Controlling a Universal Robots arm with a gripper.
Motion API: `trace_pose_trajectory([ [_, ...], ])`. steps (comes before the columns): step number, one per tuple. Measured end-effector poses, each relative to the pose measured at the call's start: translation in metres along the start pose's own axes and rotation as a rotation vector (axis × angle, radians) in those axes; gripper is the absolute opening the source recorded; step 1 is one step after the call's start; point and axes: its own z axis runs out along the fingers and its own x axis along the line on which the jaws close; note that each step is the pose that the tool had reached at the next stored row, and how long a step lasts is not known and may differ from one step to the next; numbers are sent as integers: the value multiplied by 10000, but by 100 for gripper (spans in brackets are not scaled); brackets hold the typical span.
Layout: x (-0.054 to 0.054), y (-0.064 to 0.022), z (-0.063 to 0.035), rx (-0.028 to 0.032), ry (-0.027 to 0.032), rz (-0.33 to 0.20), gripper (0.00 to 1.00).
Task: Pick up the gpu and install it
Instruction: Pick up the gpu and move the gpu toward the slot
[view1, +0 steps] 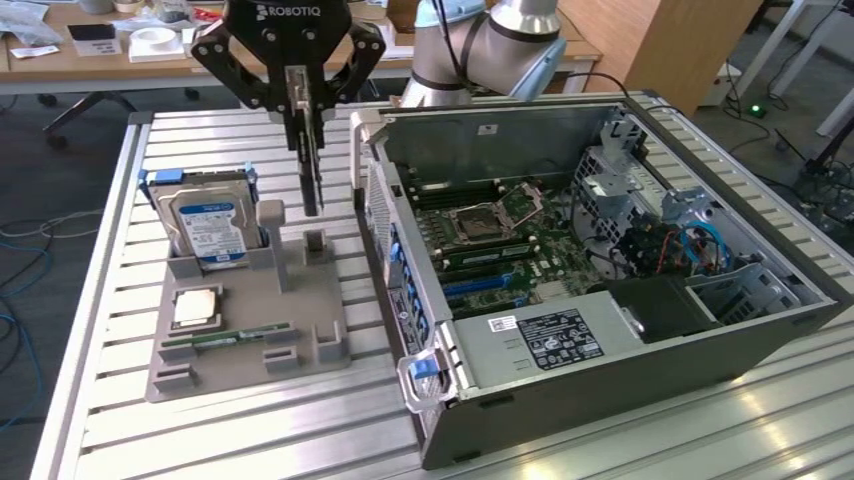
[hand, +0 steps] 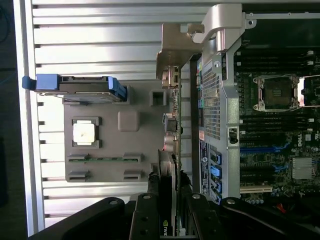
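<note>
The gpu (view1: 311, 160) is a thin dark card that hangs on edge, lifted above its slot in the grey holder (view1: 247, 300). My gripper (view1: 302, 92) is shut on the card's upper end. In the wrist view the gpu (hand: 168, 165) appears edge-on, with its pale metal bracket (hand: 172, 55) at the far end, and my gripper (hand: 169, 192) clamps it from both sides. The card hovers between the holder and the open computer case (view1: 441, 300), close to the case's side wall.
The holder carries a silver hard drive with a blue label (view1: 207, 220), a CPU (view1: 196, 305) and a green RAM stick (view1: 240, 335). Inside the case lies the motherboard (view1: 501, 240) with blue expansion slots (hand: 262, 150). Everything rests on a slatted metal table (view1: 200, 430).
</note>
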Motion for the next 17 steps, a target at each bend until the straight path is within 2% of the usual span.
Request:
trace_pose_trajectory([
  [9,-97,9,3,0,1,0,26],
  [17,-342,43,12,-1,0,-1,26],
])
